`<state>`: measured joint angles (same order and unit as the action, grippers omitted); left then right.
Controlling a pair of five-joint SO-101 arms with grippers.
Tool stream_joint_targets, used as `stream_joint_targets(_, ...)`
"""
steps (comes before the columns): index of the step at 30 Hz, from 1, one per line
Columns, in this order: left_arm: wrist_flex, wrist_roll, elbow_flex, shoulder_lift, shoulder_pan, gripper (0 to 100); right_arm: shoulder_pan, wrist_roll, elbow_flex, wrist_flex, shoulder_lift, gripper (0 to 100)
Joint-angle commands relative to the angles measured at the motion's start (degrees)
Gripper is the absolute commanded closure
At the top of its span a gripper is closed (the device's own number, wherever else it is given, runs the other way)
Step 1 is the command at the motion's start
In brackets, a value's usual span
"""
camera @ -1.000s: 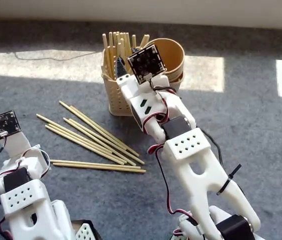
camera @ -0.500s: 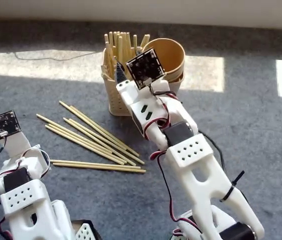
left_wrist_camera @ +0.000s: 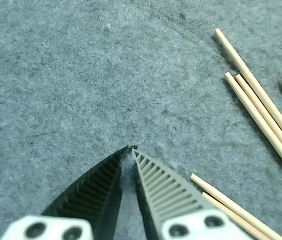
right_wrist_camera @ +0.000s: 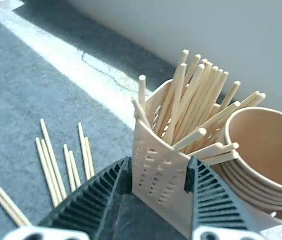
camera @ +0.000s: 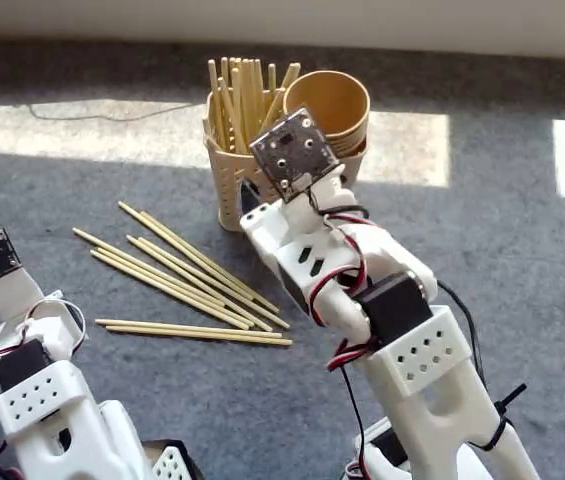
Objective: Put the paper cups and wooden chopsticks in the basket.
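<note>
1. The right gripper (right_wrist_camera: 158,162) has its fingers wide apart and they hold nothing. The near corner of the basket (right_wrist_camera: 155,180) stands just ahead of them, in line with the gap. I cannot tell if a finger touches its wall.
2. Inside the basket, a bundle of wooden chopsticks (right_wrist_camera: 195,95) stands on end and fans out above the rim. I judge they lean this way because the compartment is tall and narrow.
3. Beyond the bundle, farther from the right fingers, is the tilted stack of paper cups (right_wrist_camera: 265,145). It seems to sit in the basket, but its foot is hidden.
4. The left gripper (left_wrist_camera: 132,149) points down at the bare desk (left_wrist_camera: 81,75). Its fingers are closed tip to tip and carry nothing.
5. The loose chopsticks (camera: 187,265) lie flat on the desk, off to one side of the left fingers. The nearest pair (left_wrist_camera: 230,207) is just beside one finger.
6. These sticks lie almost parallel and some touch, so one pinch will probably catch more than one.
7. There is open desk all around the loose sticks, so a grasp from above looks free. The basket mouth is crowded, and the right arm stands close in front of it, so the left arm has little room to enter there.
</note>
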<state>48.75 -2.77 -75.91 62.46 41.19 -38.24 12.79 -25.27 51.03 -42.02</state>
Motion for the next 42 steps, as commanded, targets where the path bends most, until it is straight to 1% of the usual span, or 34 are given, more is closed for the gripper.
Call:
stream_joint_targets(1, -1.05, 0.00, 0.84, 1.27, 2.68, 100, -5.76, 0.79, 2.77, 6.37, -1.19, 82.0)
stream_joint_targets(3, -2.02, 0.00, 0.75, 1.27, 3.65, 100, -8.75, 0.62, 2.51, 7.08, 0.48, 84.0)
stream_joint_targets(6, -2.81, -0.09, 0.57, 1.27, 4.18, 100, -11.21, 0.53, 0.13, 7.16, 4.00, 86.5)
stream_joint_targets(13, -2.90, -0.09, 0.48, 1.27, 4.18, 100, -15.69, 0.53, -0.92, 7.08, 14.02, 86.5)
stream_joint_targets(16, -2.90, -0.09, 0.48, 1.27, 4.18, 100, -15.78, 0.88, -0.75, 5.93, 19.30, 86.5)
stream_joint_targets(20, -2.90, -0.09, 0.48, 1.27, 4.26, 100, -15.69, 0.88, -0.22, 0.57, 26.33, 86.5)
stream_joint_targets(26, -2.90, -0.09, 0.75, 1.27, 6.29, 100, -14.99, 1.14, -0.22, -7.08, 35.03, 86.5)
stream_joint_targets(29, -2.90, -0.09, 0.75, 1.27, 6.29, 100, -14.11, 3.78, 0.40, -10.77, 38.99, 86.5)
stream_joint_targets(34, -2.90, -0.09, 0.75, 1.27, 6.29, 100, -10.95, 3.78, 6.99, -10.86, 45.85, 86.5)
stream_joint_targets(42, -2.90, -0.09, 0.75, 1.27, 6.20, 100, -10.07, 3.78, 14.11, -10.86, 55.87, 86.5)
